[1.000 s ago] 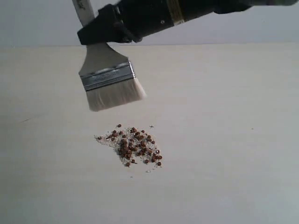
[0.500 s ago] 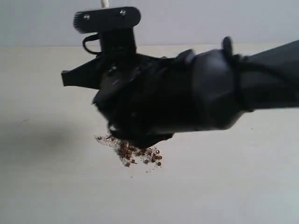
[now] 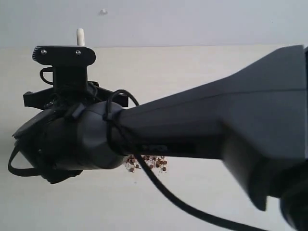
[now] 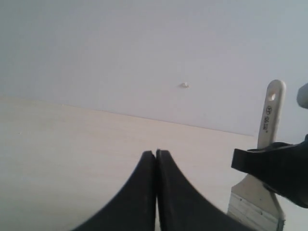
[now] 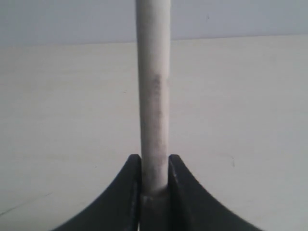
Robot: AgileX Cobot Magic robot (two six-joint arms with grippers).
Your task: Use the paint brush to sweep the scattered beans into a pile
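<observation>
- The right arm (image 3: pixel 226 125) fills the foreground of the exterior view and hides most of the beans (image 3: pixel 153 164).
- A few reddish-brown beans peek out beneath it on the table (image 3: pixel 207 67), low and to one side of the right end effector (image 5: pixel 154 162).
- That end effector is clamped on the paint brush (image 5: pixel 153 86), whose pale handle stands upright between its jaws.
- The left end effector (image 4: pixel 156 154) is pressed fully closed and holds nothing. The brush stands off to its side.
</observation>
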